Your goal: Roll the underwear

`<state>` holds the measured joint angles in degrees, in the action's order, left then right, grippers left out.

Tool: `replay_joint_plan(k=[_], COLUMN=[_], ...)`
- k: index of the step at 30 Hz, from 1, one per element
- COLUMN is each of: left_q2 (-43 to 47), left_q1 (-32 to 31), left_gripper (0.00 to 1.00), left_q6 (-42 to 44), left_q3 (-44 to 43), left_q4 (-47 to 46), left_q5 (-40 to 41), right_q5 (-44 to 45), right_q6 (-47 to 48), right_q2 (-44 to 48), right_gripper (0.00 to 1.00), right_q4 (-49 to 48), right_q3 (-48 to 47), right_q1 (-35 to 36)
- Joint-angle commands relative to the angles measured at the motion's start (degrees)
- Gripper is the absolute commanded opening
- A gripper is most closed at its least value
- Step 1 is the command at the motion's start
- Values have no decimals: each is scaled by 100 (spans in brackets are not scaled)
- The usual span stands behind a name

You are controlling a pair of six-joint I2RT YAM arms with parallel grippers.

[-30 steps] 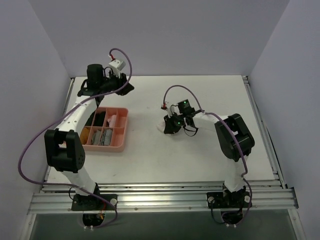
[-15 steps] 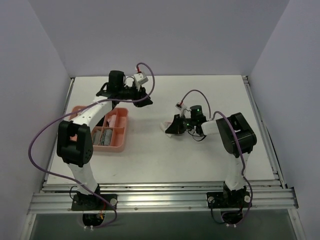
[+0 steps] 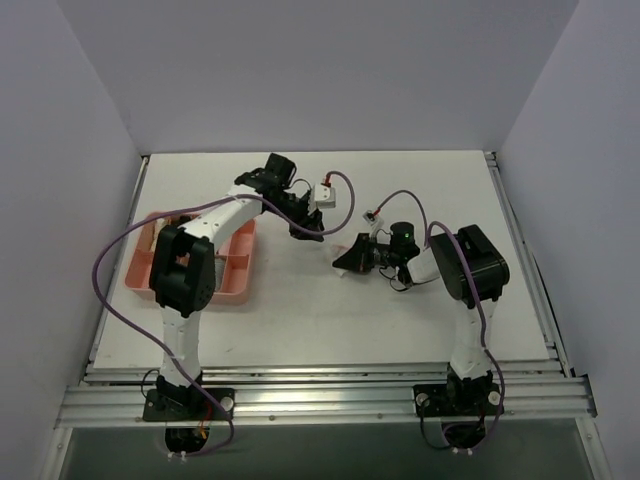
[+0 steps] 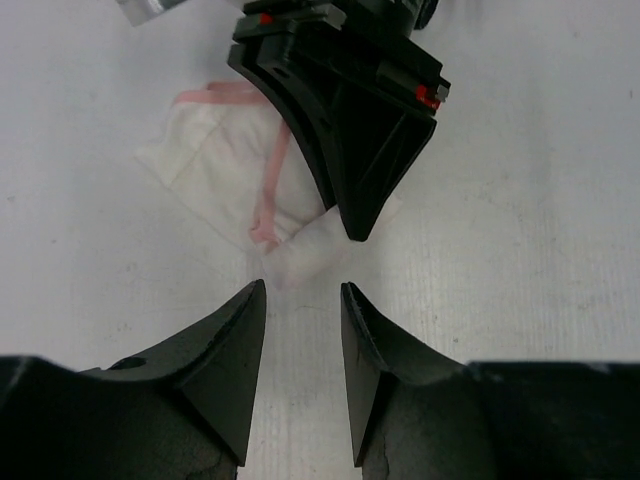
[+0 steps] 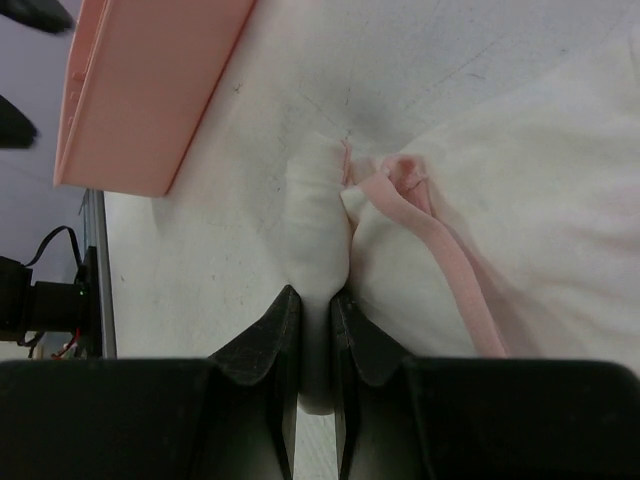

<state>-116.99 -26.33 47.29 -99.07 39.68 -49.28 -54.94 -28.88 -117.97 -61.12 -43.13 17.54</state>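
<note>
Left fingers [image 4: 225,360] newly beside underwear [image 4: 225,170]

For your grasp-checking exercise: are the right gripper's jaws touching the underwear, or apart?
Touching. The right wrist view shows the right gripper with its jaws shut on a white fold of the underwear, pinched between them.

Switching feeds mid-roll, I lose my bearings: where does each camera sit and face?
Top external: above and behind the robot, looking down on the table; left arm and right arm show.
Left wrist: on the left arm, facing past its open left tool at the underwear and the right tool.
Right wrist: along its own fingers, shut on an underwear fold, toward the pink tray.
Both wrist views share the underwear.
</note>
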Motion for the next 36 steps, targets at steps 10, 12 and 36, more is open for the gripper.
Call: replay_joint_plan(k=[10, 12, 36], left_q2=[-808, -808, -2020], left_q1=[-786, -830, -936], left_gripper=[45, 47, 26], left_q6=[1731, 1775, 3048], left_q3=[-693, -588, -1843], left_q4=[1017, 867, 2111], left_q5=[718, 753, 947], right_q5=[370, 361, 554], right_q6=[41, 93, 190], right_q2=[-437, -463, -332], right_gripper=[0, 0, 11], right_q4=[970, 1067, 1453], right_q3=[332, 288, 218], right_q1=[39, 65, 136])
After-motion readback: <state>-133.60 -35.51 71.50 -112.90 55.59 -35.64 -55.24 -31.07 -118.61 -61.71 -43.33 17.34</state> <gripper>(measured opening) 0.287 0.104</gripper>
